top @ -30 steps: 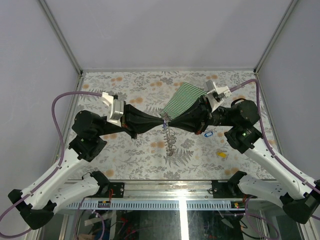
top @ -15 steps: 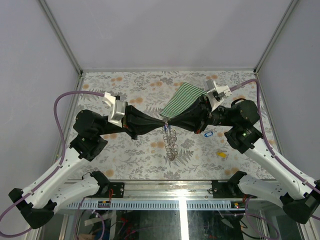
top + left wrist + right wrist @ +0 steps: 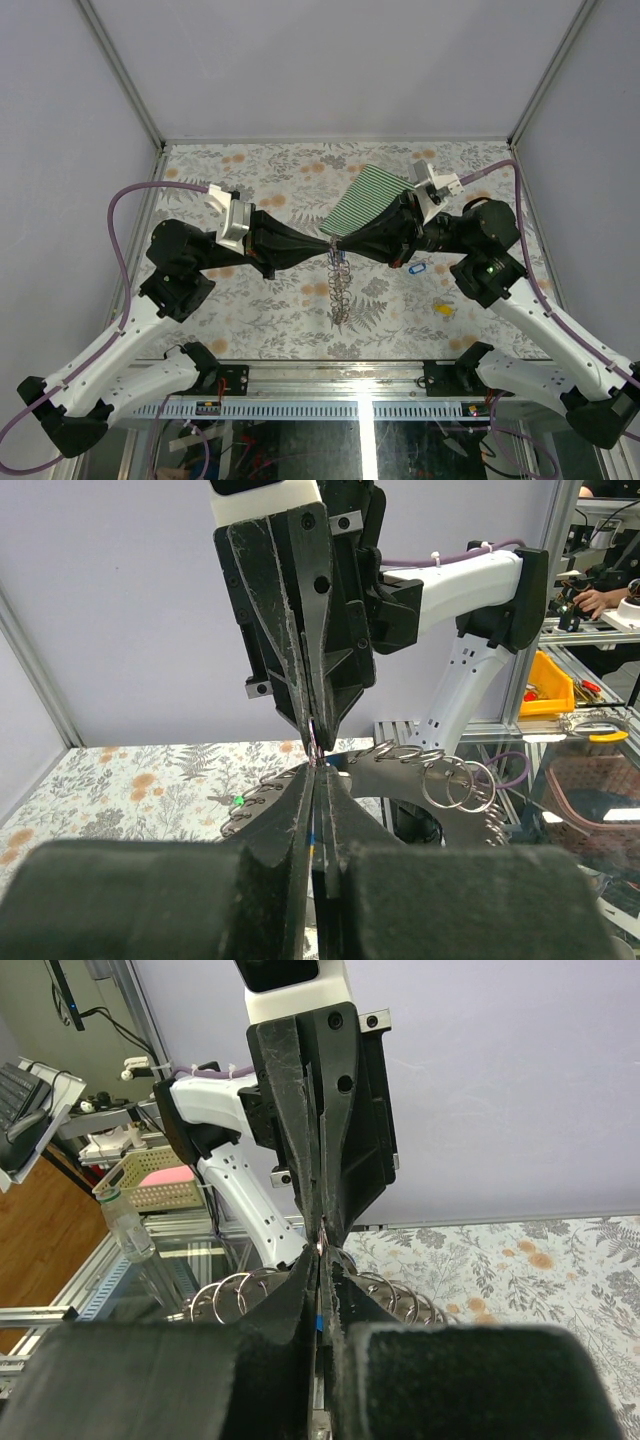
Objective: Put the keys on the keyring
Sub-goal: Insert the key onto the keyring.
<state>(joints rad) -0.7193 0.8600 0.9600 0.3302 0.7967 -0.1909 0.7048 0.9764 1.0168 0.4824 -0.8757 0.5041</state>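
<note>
My left gripper (image 3: 328, 243) and right gripper (image 3: 340, 244) meet tip to tip above the middle of the table, both shut. The keyring (image 3: 339, 287), a chain of silvery rings, hangs from that meeting point down towards the table. In the left wrist view the keyring (image 3: 452, 780) drapes to both sides of my left gripper (image 3: 318, 780), whose pads pinch it. A blue sliver of a key (image 3: 319, 1321) shows between the pads of my right gripper (image 3: 321, 1260). A second blue key (image 3: 418, 267) and a yellow key (image 3: 443, 310) lie on the table at the right.
A green-and-white striped cloth (image 3: 368, 196) lies at the back, partly under the right arm. The table (image 3: 250, 310) has a floral cover and metal frame posts at its corners. Both arms stretch across the middle.
The hanging keyring has swung a little and now hangs straighter below the tips. Both grippers stay pressed together in nearly the same place.
</note>
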